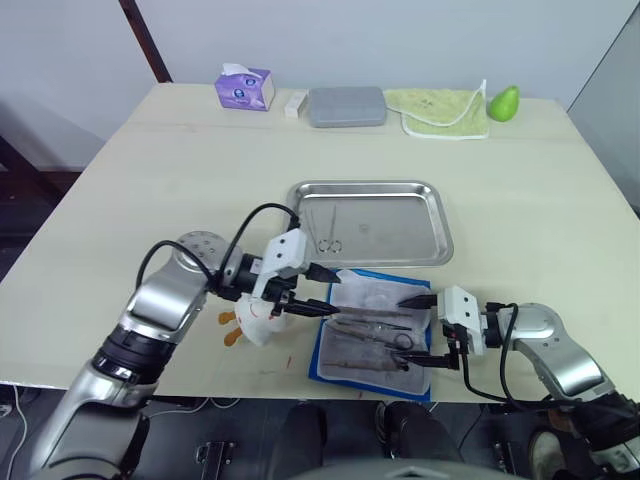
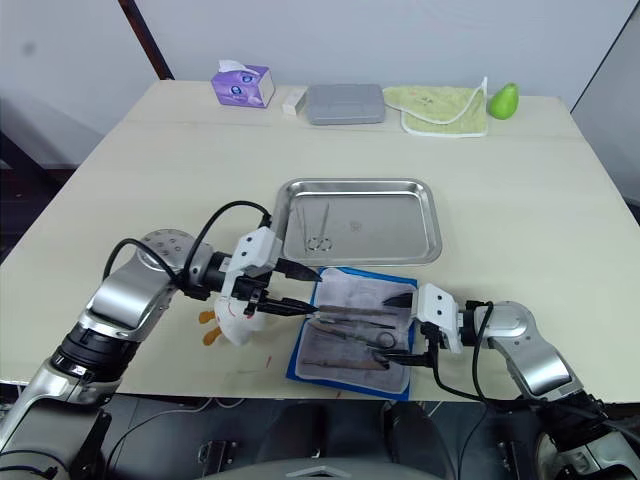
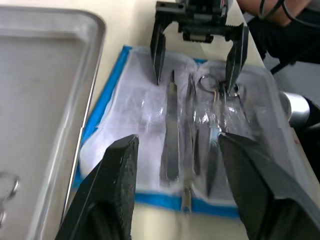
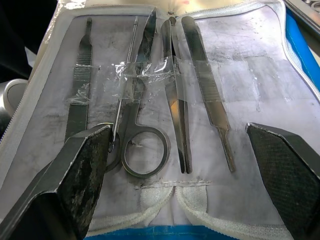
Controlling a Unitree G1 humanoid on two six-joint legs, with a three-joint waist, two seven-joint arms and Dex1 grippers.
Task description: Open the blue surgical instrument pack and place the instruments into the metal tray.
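Lying unfolded, blue surgical instrument pack (image 1: 372, 335) shows pale lining; instruments (image 4: 150, 100) strapped parallel, tips pointing mixed ways; both tools apart.

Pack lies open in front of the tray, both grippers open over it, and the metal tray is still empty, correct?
Not quite: the metal tray already holds one pair of scissors, as the left eye view shows. The pack lies open, with the left gripper and right gripper open over it.
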